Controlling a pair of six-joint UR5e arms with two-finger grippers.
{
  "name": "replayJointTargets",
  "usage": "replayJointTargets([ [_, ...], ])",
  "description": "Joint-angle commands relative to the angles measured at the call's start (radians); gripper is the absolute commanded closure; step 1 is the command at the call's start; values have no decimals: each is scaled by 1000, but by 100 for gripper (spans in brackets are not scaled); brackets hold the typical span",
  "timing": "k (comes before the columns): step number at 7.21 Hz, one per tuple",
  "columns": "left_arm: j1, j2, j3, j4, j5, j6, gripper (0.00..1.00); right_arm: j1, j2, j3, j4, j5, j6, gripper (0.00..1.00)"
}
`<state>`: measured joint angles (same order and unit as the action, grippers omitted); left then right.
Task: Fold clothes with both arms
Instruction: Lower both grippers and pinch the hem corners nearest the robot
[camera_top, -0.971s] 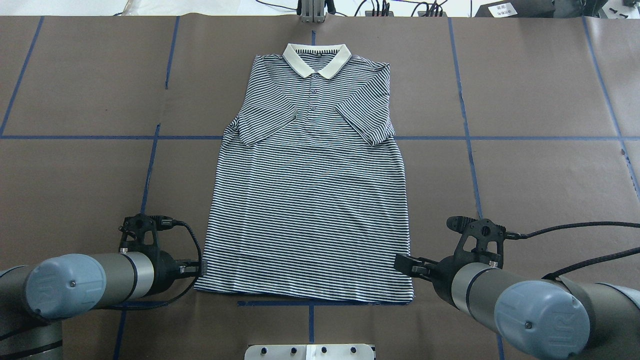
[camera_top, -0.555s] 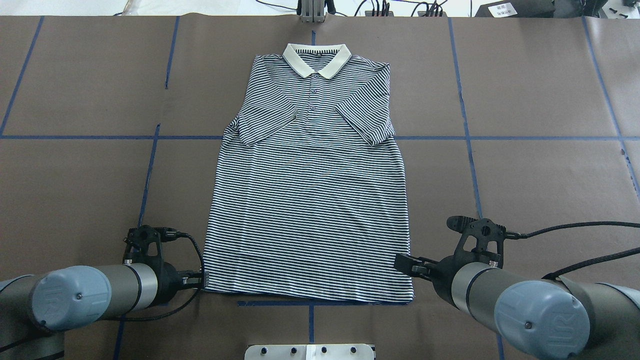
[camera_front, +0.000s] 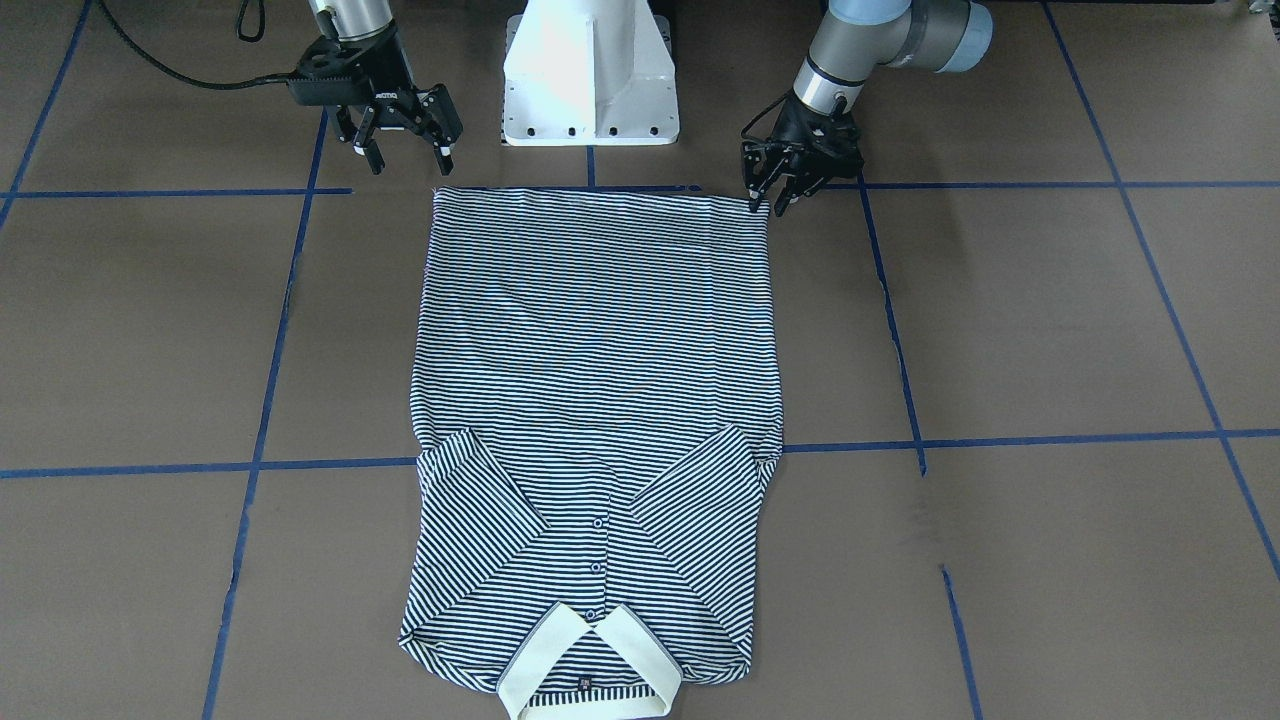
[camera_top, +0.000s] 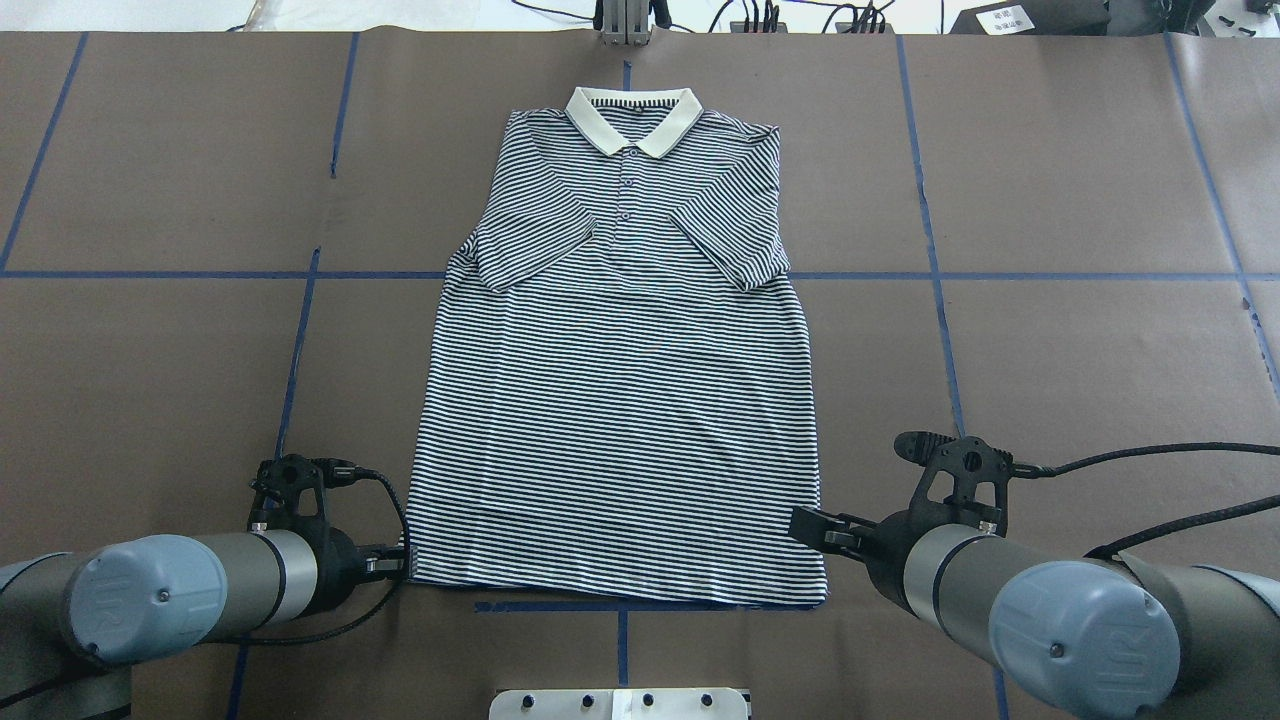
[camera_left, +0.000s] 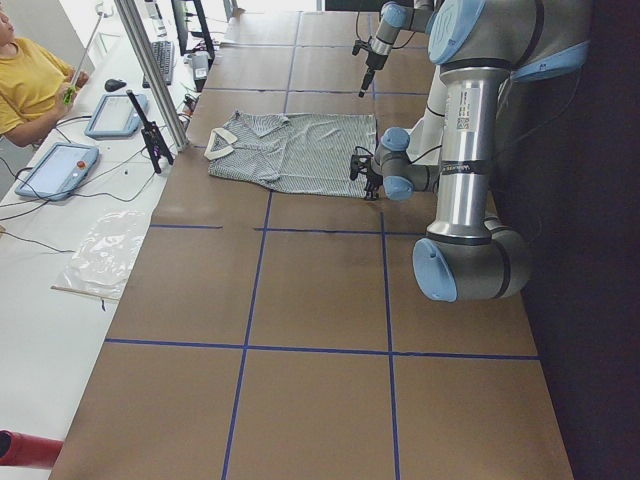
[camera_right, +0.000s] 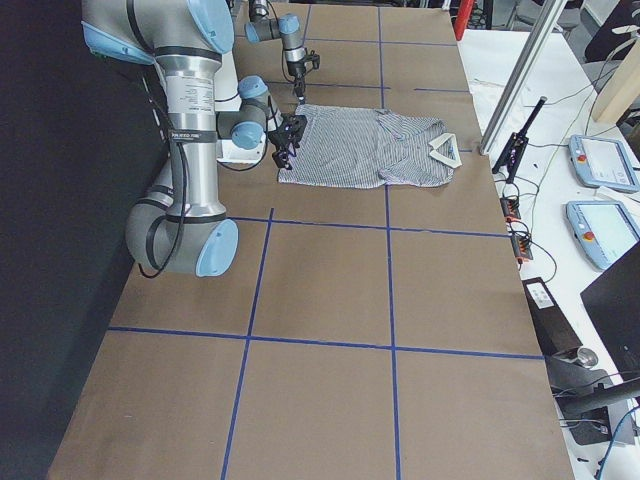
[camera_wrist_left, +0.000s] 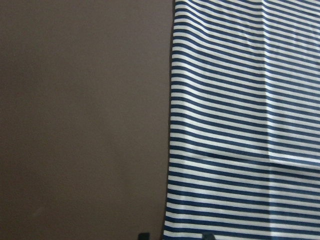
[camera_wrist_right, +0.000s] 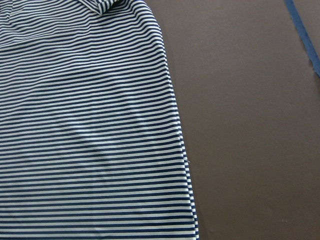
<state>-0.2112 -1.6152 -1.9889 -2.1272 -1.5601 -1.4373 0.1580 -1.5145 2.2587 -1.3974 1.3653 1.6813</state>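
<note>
Pointing down beside the hem corners of the polo shirt (camera_front: 595, 340), left hand (camera_front: 767, 203) and right hand (camera_front: 412, 165), both open, empty.

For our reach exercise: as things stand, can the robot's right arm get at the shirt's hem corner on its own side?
Probably yes. The right end effector hangs open just beside that corner of the shirt, with only bare table between them.

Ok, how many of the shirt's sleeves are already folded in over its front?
2. The left sleeve and the right sleeve both lie folded inward across the chest of the shirt, one on each side of the buttons, below the collar. Neither is hidden.
</note>
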Motion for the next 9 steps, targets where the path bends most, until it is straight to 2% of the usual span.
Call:
replayJointTargets([
  [1,7,0,1,1,0,0,58,0,-3,-1,0,0,0,0],
  [3,10,-2,-1,1,0,0,60,0,-4,-1,0,0,1,0],
  [4,12,-2,-1,0,0,0,65,0,-4,1,0,-6,0,0],
  [5,12,-3,1,0,0,0,76,0,-3,1,0,-6,0,0],
  [6,10,-3,1,0,0,0,95,0,-3,1,0,-6,0,0],
  [7,10,-3,1,0,0,0,100,0,-3,1,0,-6,1,0],
  [9,10,-2,-4,0,0,1,100,0,-3,1,0,-6,1,0],
])
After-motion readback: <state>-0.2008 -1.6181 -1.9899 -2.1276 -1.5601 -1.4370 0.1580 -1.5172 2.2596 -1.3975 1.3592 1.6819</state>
